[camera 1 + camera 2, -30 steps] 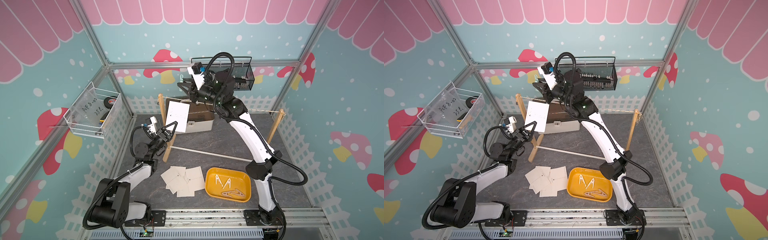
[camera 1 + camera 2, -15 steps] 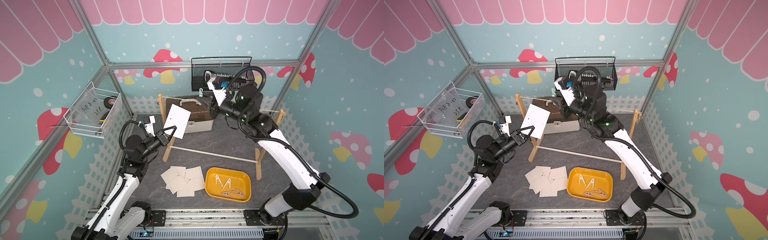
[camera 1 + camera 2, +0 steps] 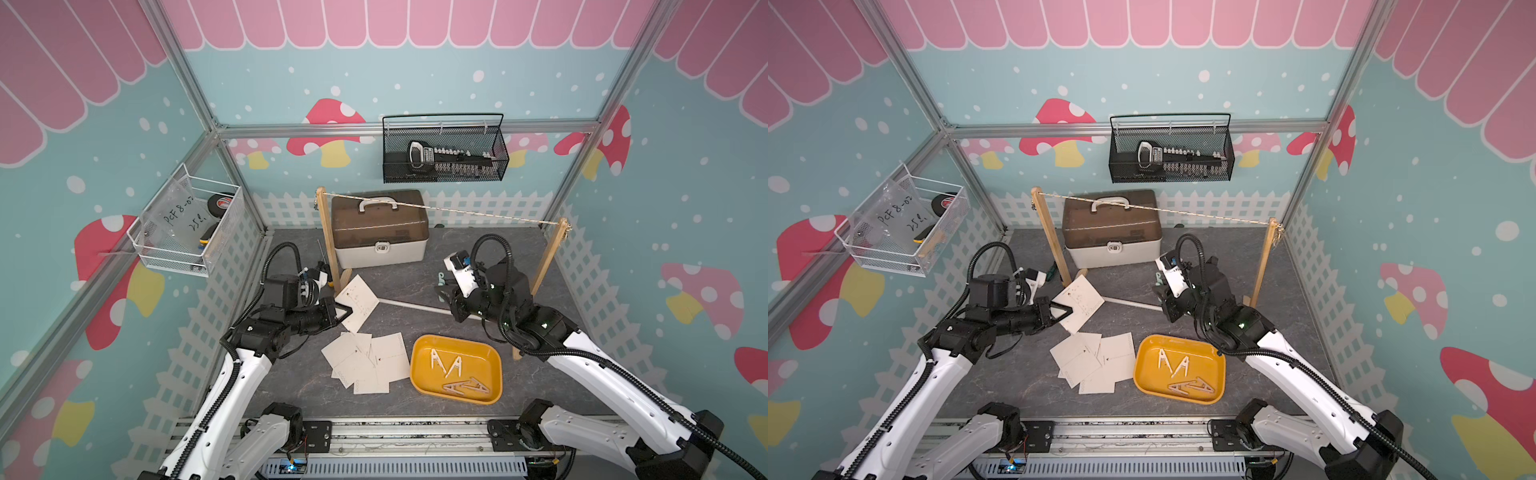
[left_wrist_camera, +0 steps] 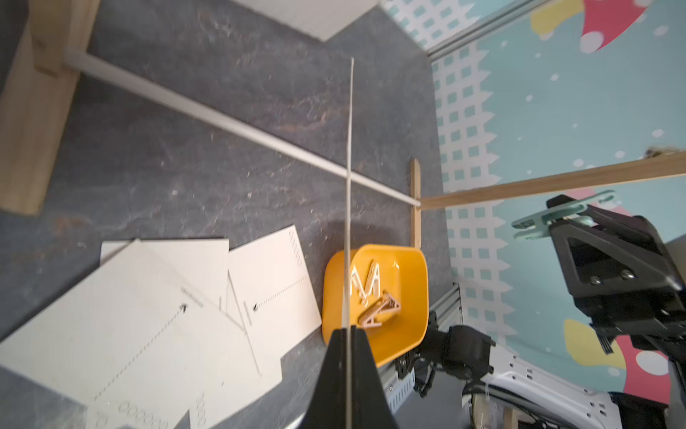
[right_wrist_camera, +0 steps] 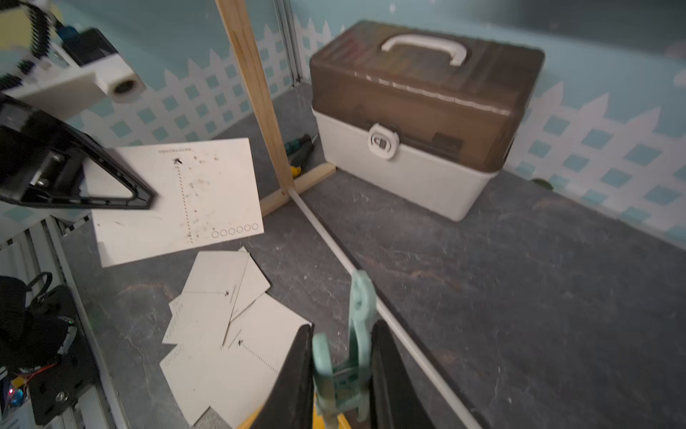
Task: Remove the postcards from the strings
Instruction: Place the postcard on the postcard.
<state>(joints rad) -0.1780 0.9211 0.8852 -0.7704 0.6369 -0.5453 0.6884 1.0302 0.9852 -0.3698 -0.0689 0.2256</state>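
Now the left pincer is squeezed tight on one postcard, pinching it near a corner. The card sticks out past the pincer's tips, tilted and up off the grey floor. From the left wrist camera you see that card from its edge (only a thin pale line), coming straight out from between the two black fingers.

The right pincer is clamped on a green clothespin. The pin stands up between the black tips.

Down on the floor, just below the left pincer and on the side toward the right pincer, lies a pile of postcards. They lie flat and overlap each other. Right beside the pile sits a yellow tray. It is lower than the right pincer and nearer to that arm's base. Some pale clothespins lie in it.

The string is stretched between two wooden posts, high above both pincers. One post stands just beside the left pincer, and the other stands beside the right arm. A white rod lies on the floor between the two pincers and runs under the right one. Past both pincers, at the back, sits a box with a brown lid.
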